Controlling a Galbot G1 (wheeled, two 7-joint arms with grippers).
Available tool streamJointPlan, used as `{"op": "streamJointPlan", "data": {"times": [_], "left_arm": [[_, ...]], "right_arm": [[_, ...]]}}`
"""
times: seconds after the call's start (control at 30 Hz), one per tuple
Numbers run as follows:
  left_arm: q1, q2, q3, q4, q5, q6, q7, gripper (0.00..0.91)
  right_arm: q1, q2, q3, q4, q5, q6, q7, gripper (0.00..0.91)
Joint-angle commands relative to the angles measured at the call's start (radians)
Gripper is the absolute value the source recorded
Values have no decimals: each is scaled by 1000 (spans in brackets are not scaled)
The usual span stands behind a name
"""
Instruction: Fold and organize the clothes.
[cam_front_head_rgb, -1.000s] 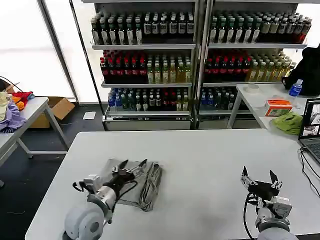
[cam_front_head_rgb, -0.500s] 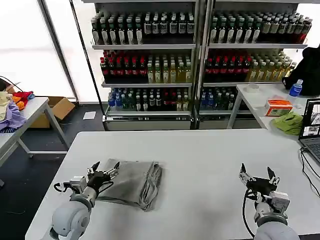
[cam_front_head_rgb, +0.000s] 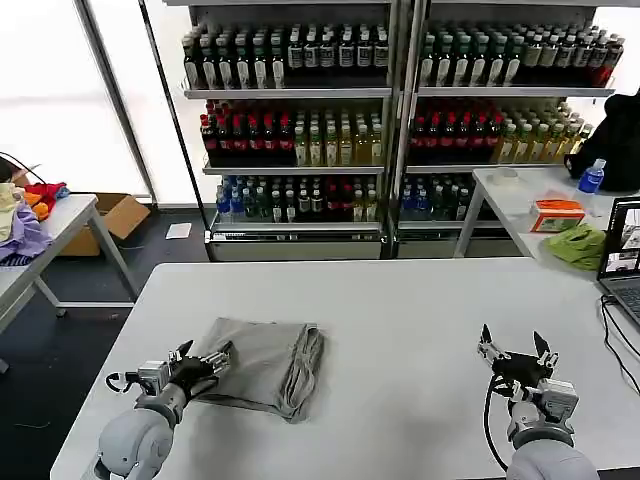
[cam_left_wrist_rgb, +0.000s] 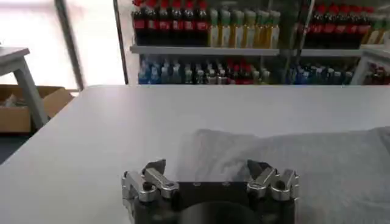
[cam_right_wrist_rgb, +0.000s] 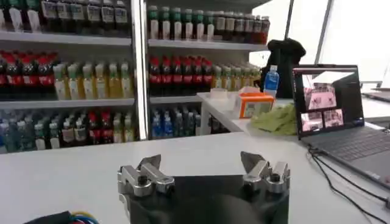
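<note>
Left hand (cam_front_head_rgb: 203, 356) open beside folded T-shirt (cam_front_head_rgb: 262, 362)

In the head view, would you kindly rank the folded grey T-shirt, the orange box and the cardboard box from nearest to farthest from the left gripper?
From the left gripper:
1. Folded grey T-shirt, just beside it on the table.
2. Cardboard box, on the floor at far left.
3. Orange box, on the far right table.

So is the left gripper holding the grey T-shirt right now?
No. In the head view the left gripper sits open at the near-left edge of the folded grey T-shirt, with nothing between its fingers.
</note>
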Motion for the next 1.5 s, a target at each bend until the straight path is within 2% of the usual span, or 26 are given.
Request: {"op": "streamJointPlan", "data": {"times": [0.03, 0.07, 0.1, 0.17, 0.2, 0.63, 0.83, 0.93, 1.13, 1.23, 1.37, 1.5], "left_arm": [[10, -1, 0, 28, -25, 20, 31, 695], [11, -5, 2, 31, -26, 21, 36, 635], [10, -7, 3, 34, -25, 21, 38, 383], [10, -9, 6, 39, -26, 19, 39, 81], [10, -9, 8, 40, -27, 16, 41, 0], [26, -17, 1, -3, -45, 4, 44, 0], [34, -2, -60, -22, -64, -21, 21, 0], [52, 38, -143, -53, -96, -14, 11, 0], [90, 209, -437, 6, -156, -9, 7, 0], [95, 283, -536, 72, -137, -14, 18, 0], [71, 343, -582, 80, -122, 3, 19, 0], [66, 318, -538, -18, -87, 15, 11, 0]], "right_arm": [[-1, 0, 4, 3, 1, 0, 0, 907], [-4, 0, 7, 4, 1, 0, 0, 907], [-6, -2, 9, 5, 2, 0, 0, 907], [-8, -3, 12, 6, 3, 1, 0, 907], [-9, -4, 13, 7, 3, 1, 0, 907], [1, -5, 13, 16, 2, -4, 5, 907], [19, -8, 9, 5, 2, -6, 8, 907], [31, -12, 3, 1, 3, -6, 7, 907], [71, -14, -14, -16, 18, -11, 10, 907], [82, -14, -17, -24, 24, -10, 10, 907], [82, -18, -12, -31, 33, -8, 10, 907], [73, -19, 0, -29, 37, -7, 11, 907]]}}
